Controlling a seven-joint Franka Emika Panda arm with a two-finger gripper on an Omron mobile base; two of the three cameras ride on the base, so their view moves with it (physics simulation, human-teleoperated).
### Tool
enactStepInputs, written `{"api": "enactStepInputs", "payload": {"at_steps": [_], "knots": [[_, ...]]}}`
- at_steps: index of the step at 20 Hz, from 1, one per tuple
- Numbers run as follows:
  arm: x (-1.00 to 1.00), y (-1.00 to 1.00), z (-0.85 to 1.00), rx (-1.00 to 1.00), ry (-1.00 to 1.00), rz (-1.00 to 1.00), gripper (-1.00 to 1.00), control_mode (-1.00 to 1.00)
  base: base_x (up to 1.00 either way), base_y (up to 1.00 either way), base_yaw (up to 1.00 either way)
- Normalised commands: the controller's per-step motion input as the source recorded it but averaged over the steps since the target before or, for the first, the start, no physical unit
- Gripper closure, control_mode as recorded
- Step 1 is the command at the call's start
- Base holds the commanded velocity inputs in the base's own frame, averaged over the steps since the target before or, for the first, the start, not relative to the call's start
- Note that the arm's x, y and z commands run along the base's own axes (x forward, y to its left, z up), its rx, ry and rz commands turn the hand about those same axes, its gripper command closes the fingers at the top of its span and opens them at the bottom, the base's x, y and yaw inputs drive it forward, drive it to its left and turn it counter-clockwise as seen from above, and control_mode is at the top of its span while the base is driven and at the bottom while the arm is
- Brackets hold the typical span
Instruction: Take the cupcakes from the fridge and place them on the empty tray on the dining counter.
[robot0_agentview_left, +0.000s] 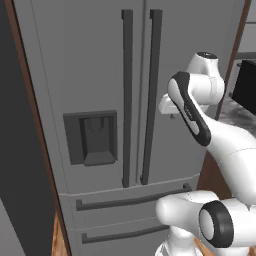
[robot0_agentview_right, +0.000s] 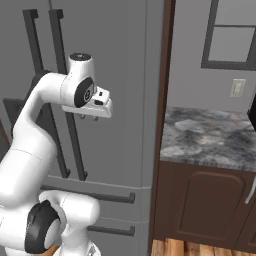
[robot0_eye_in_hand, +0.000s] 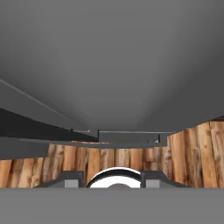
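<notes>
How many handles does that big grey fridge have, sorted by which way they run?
On the fridge:
Upright door handles: 2, left one and right one
Level drawer handles: 2, upper and lower
Total: 4

Off to the right of the hand you've got a wall counter with a grey marbled top (robot0_agentview_right: 210, 140) sitting on dark brown cabinets (robot0_agentview_right: 200, 210); you can make out an arched panel on the cabinet door. Above that counter there's a pale outlet plate (robot0_agentview_right: 238, 88) on the grey wall, and higher up a dark-framed window (robot0_agentview_right: 231, 35). A reddish-brown vertical trim (robot0_agentview_right: 161, 120) runs between the counter and the big grey appliance. Down below the hand you see wooden plank floor (robot0_eye_in_hand: 192, 153), warm orange-brown with dark grain.
</notes>
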Motion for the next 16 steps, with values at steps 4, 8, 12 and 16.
{"api": "enactStepInputs", "payload": {"at_steps": [4, 8, 12, 16], "knots": [[-0.43, 0.07, 0.02, -0.02, -0.15, 0.0, -1.0, -1.0, 0.0, 0.0, 0.0], [-0.91, 0.25, 0.09, -0.16, -0.44, 0.0, -1.0, -1.0, 0.0, 0.0, 0.0], [-0.76, 0.13, 0.24, -0.13, -0.41, 0.0, -1.0, -1.0, 0.0, 0.0, 0.0], [-0.77, 0.0, 0.24, 0.0, -0.23, 0.0, -1.0, -1.0, 0.0, 0.0, 0.0]]}}
